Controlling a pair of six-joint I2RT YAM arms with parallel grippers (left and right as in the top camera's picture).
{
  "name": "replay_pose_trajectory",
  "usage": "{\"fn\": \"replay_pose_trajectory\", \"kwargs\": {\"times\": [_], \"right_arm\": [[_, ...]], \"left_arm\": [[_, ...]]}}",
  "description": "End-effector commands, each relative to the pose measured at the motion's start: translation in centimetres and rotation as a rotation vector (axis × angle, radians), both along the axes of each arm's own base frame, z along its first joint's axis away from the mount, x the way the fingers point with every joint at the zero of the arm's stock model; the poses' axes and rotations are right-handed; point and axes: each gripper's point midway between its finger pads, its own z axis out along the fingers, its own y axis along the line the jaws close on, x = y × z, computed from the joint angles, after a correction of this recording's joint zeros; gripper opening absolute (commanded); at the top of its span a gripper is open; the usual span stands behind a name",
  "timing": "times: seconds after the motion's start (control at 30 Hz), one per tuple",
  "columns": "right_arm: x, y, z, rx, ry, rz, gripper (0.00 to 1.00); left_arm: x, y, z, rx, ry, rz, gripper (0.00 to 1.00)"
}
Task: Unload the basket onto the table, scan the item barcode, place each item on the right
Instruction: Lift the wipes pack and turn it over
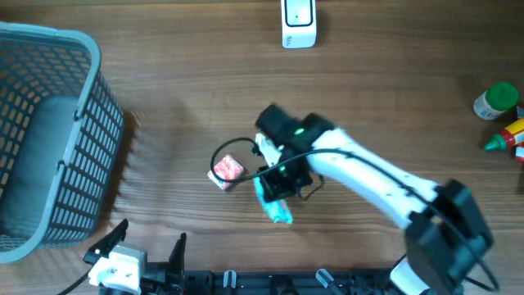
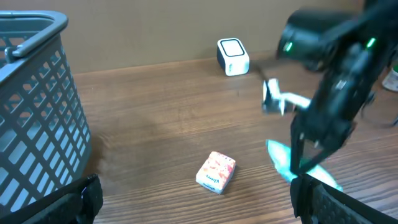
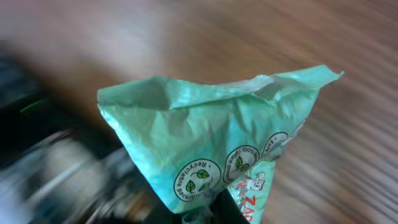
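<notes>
Your right gripper (image 1: 274,195) has its jaws pinched on the teal packet (image 3: 211,134) at its lower edge; the bag fans out beyond the fingertips. Left gripper (image 1: 154,229): jaws spread wide, beside the basket (image 1: 82,43).

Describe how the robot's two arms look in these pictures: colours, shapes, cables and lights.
The right arm has a white link between chunky black joint housings, with small green lights on them and a thin black cable looping out. The left gripper has a white body and two slim black fingers.
</notes>
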Motion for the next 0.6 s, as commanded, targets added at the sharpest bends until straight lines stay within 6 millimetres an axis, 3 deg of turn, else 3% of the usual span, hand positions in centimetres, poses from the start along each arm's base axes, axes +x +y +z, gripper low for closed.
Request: {"fn": "replay_pose_trajectory", "kwargs": {"times": [0.0, 0.07, 0.23, 0.27, 0.4, 0.57], "right_arm": [[-2.1, 3.5, 7.4, 0.584, 0.069, 0.25, 0.04], [-2.6, 4.1, 10.2, 0.807, 0.054, 0.326, 0.04], [-3.4, 4.6, 13.9, 1.06, 0.06, 0.373, 0.04], [-3.6, 4.6, 15.4, 1.16, 0.059, 0.382, 0.04], [-3.4, 4.6, 14.0, 1.142, -0.079, 0.473, 0.05], [-3.5, 4.7, 14.5, 1.221, -0.164, 0.531, 0.05]], "left_arm": [[-0.1, 0.0, 0.1, -0.005, -0.008, -0.002, 1.0], [-0.1, 0.0, 0.1, -0.005, -0.008, -0.002, 1.0], [-0.1, 0.0, 0.1, -0.005, -0.008, -0.002, 1.0], [-0.1, 0.0, 0.1, -0.005, -0.008, -0.002, 1.0], [-0.1, 0.0, 0.1, -0.005, -0.008, -0.002, 1.0], [-0.1, 0.0, 0.1, -0.005, -0.008, -0.002, 1.0]]}}
